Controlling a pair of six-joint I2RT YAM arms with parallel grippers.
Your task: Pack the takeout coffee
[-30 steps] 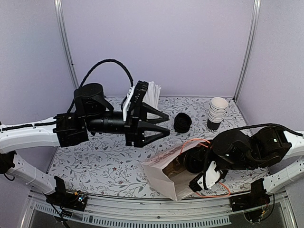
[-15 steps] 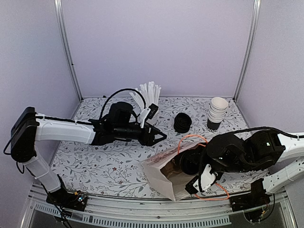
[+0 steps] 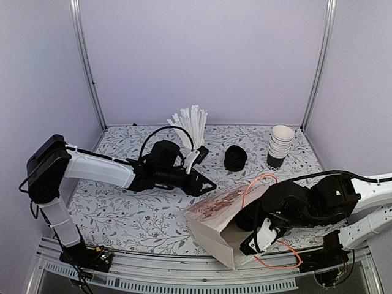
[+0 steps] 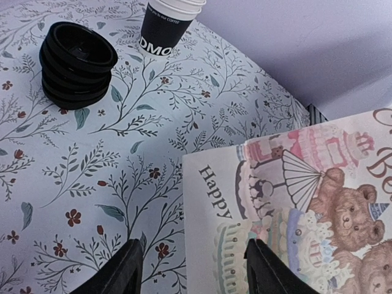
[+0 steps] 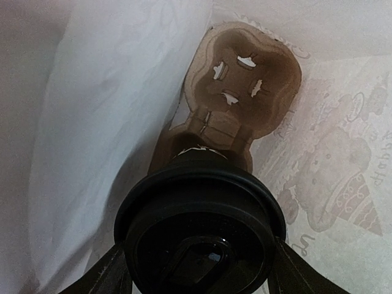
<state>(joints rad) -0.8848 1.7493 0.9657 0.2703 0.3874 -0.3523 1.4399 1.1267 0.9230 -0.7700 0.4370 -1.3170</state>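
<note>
**Q:** What do the surface and enclosure look like?
**A:** The table has a white covering printed with grey-green leaf sprigs and small red flowers. Plain lilac walls close it in on three sides. A metal post stands at each rear corner.

**Q:** What stands at the back?
**A:** From left to right, a fan of white straws, a stack of black lids and a stack of cups. All three stand apart from one another.

**Q:** Where is the coffee?
**A:** The coffee is inside the bag. The bag lies on its side near the front edge, its mouth facing the right arm, and one orange handle arches above the mouth. A brown cardboard carrier lies deeper in the bag, beyond the lid.

**Q:** What is the right gripper's condition?
**A:** The right gripper reaches into the bag mouth. It is clamped on the coffee, with one finger on each side below the lid rim.

**Q:** What is the left gripper's condition?
**A:** The left gripper hovers at the bag's upper edge. Its fingers are spread apart and nothing is between them. Below it show the tablecloth and the printed bag face, which bears teddy bears and the word "Happy".
</note>
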